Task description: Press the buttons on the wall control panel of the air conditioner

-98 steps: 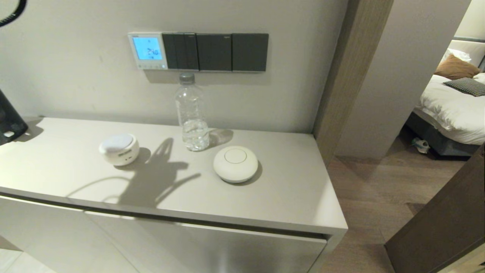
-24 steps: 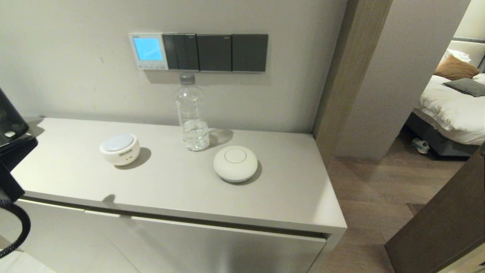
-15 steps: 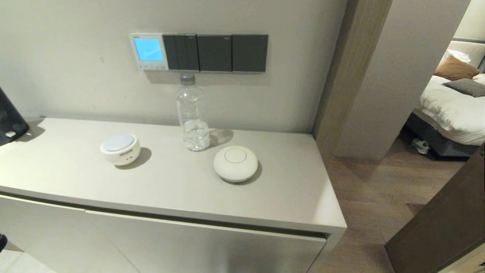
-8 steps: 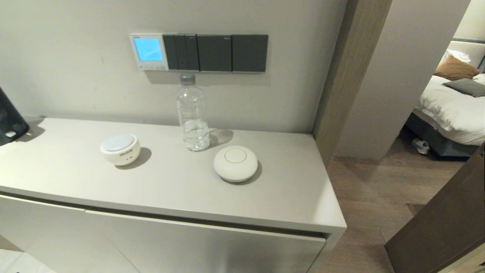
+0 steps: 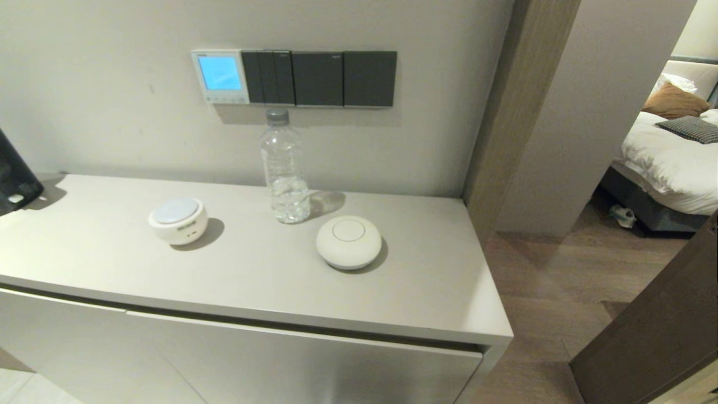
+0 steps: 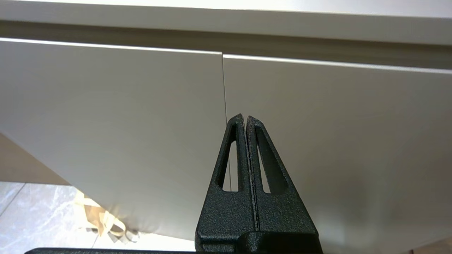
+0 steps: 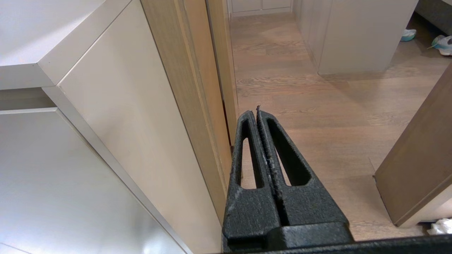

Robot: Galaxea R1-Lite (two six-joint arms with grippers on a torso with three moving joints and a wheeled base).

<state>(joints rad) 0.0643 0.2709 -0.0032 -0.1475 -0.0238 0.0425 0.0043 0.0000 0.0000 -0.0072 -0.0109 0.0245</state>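
The air conditioner's wall control panel (image 5: 219,76) is a small white square on the wall with a glowing light blue screen. Its buttons (image 5: 225,99) form a row of tiny pale keys along its bottom edge. Neither arm shows in the head view. My left gripper (image 6: 245,118) is shut and empty, low in front of the cabinet doors (image 6: 141,116). My right gripper (image 7: 255,111) is shut and empty, low beside the cabinet's right side (image 7: 141,141), over the wooden floor.
Three dark grey switch plates (image 5: 320,78) sit right of the panel. On the cabinet top (image 5: 426,280) stand a clear water bottle (image 5: 283,168), a white round device (image 5: 176,220) and a white dome (image 5: 348,242). A black object (image 5: 14,179) is at the left edge. A doorway opens at the right.
The panel's digits have gone from the screen since the earliest frame. The left arm's dark parts, seen at the head view's left edge before, have dropped out of view. In the last half second nothing moved.
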